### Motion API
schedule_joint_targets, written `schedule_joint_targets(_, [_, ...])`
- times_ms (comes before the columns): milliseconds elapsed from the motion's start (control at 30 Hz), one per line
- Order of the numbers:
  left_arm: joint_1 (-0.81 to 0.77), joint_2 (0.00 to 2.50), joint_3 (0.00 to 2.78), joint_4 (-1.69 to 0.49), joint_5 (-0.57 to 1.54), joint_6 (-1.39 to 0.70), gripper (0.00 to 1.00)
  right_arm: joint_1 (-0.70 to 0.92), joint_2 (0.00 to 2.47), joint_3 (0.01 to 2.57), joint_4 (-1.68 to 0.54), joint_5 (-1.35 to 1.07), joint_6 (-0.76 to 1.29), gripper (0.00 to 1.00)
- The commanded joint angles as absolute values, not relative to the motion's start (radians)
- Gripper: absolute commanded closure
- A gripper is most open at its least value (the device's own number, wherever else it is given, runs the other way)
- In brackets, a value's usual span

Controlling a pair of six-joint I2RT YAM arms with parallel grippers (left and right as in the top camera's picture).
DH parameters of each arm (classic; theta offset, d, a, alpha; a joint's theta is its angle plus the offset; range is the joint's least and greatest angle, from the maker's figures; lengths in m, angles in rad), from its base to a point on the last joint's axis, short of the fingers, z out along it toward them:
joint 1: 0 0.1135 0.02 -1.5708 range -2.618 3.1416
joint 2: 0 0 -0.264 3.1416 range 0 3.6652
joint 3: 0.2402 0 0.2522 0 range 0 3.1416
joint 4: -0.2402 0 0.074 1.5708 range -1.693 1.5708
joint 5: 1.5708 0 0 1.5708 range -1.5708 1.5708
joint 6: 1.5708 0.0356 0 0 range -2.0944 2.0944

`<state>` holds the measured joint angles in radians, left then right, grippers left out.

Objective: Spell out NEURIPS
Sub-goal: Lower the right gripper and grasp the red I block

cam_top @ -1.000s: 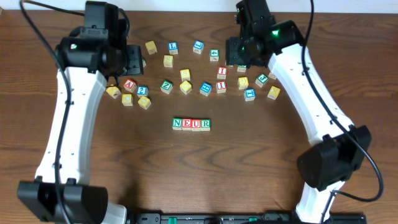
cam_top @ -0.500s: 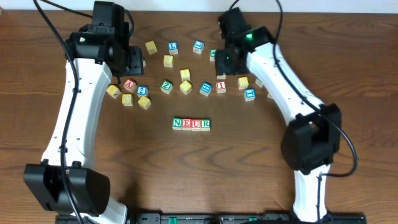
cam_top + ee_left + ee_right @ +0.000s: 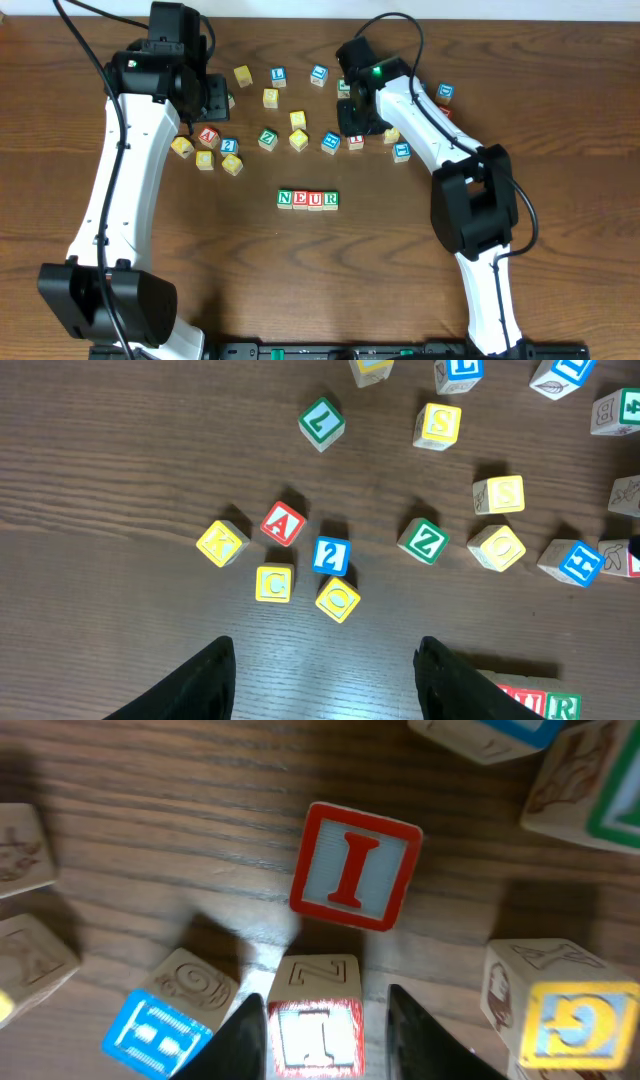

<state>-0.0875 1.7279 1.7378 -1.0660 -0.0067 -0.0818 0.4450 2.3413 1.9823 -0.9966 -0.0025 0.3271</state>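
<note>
Red-framed I cube point(image 3: 315, 1040) between right gripper point(image 3: 322, 1012) jaws

Between the right gripper's point(image 3: 318, 1015) jaws sits the near I cube point(image 3: 315, 1038), a red letter in a red frame, with a Z carved on its far side. Just ahead of those jaws the far I cube point(image 3: 356, 867) shows another red I. To their left is a blue H cube point(image 3: 157, 1032), to their right a yellow G cube point(image 3: 575, 1020) (blurred, so not certain).

Ahead of the left gripper's point(image 3: 322, 660) jaws stand a yellow C cube point(image 3: 274, 583), blue 2 cube point(image 3: 331, 555), red A cube point(image 3: 283, 523), yellow K cube point(image 3: 222, 543), green Z cube point(image 3: 426, 541) and, farthest, a green 2 cube point(image 3: 321, 422).

The NEUR row point(image 3: 308, 200) reads N, E, U, R.
</note>
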Motion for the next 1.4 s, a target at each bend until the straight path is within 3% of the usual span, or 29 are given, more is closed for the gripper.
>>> schedule_joint_targets(0, [-0.083, 1.728, 1.753, -1.068, -0.020, -0.084, 0.43, 0.453, 2.369, 2.000, -0.991, 0.010, 0.308, 0.69])
schedule_joint_targets(333, [-0.083, 1.728, 1.753, -1.068, -0.020, -0.084, 0.43, 0.458, 2.372, 2.000, -1.006, 0.009, 0.309, 0.74])
schedule_joint_targets(733, [-0.083, 1.728, 1.753, -1.068, -0.020, -0.084, 0.43, 0.466, 2.347, 2.033, -1.081, 0.006, 0.311, 0.88])
schedule_joint_targets(1100, [-0.083, 1.728, 1.753, -1.068, -0.020, -0.084, 0.42, 0.490, 2.237, 2.083, -1.406, -0.063, 0.348, 0.88])
schedule_joint_targets(1367, [-0.083, 1.728, 1.753, -1.068, -0.020, -0.084, 0.42, 0.553, 2.239, 1.946, -1.367, -0.056, 0.401, 0.91])
